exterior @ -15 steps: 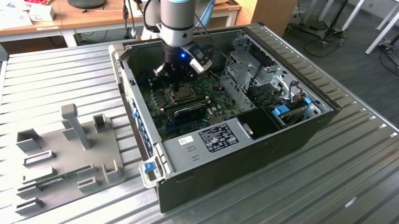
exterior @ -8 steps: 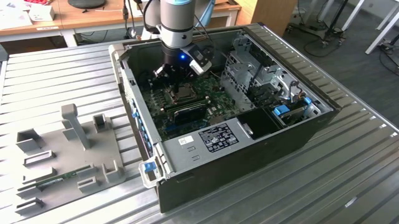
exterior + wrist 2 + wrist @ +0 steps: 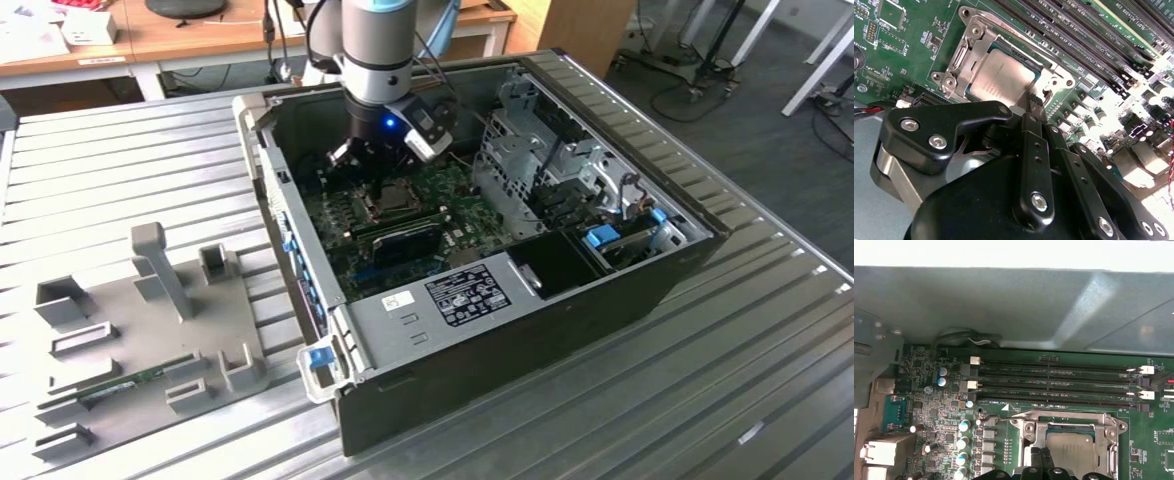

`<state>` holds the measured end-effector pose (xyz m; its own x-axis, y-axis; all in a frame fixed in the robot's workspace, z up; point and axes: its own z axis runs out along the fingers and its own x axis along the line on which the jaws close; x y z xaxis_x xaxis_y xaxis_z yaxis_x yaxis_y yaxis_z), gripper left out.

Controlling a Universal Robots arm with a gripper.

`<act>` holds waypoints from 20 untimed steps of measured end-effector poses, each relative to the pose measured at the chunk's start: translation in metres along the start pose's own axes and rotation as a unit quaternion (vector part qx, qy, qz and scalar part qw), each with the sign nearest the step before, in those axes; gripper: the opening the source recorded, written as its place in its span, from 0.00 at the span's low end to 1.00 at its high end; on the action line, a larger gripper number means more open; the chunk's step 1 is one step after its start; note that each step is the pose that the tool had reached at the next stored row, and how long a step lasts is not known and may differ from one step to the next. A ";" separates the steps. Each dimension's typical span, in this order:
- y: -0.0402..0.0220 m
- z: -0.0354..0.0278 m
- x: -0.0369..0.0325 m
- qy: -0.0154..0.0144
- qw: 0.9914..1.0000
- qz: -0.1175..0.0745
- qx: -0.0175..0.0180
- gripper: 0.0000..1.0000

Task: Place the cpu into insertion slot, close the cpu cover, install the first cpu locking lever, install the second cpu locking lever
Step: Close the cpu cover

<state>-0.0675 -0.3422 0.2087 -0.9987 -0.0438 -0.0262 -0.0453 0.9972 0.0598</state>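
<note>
The cpu (image 3: 1004, 80) (image 3: 1074, 447), a dull silver square, lies in the insertion slot (image 3: 391, 202) on the green board. The silvery cpu cover (image 3: 971, 47) (image 3: 1069, 416) lies flat over it, framing the chip through its window. A thin wire locking lever (image 3: 1004, 417) runs along the socket's edge beside the memory slots. My gripper (image 3: 1031, 97) (image 3: 1040, 456) (image 3: 358, 158) hangs just over the socket. Its black fingers are shut together with nothing between them, and their tip is at the cover's edge near a corner of the chip.
Long black memory slots (image 3: 1054, 385) (image 3: 1079, 45) run beside the socket. The open computer case (image 3: 667, 250) walls in the board, with a metal drive cage (image 3: 534, 150) at the exterior view's right. A grey fixture plate (image 3: 147, 320) lies at the exterior view's left.
</note>
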 end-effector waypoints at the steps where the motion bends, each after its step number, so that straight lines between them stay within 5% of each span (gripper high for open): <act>1: -0.0001 0.0004 0.0002 0.000 1.000 0.000 0.000 0.10; 20: -0.0007 0.0032 0.0019 0.000 1.000 0.000 0.000 0.10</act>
<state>-0.0693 -0.3428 0.2054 -0.9987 -0.0433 -0.0262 -0.0448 0.9972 0.0596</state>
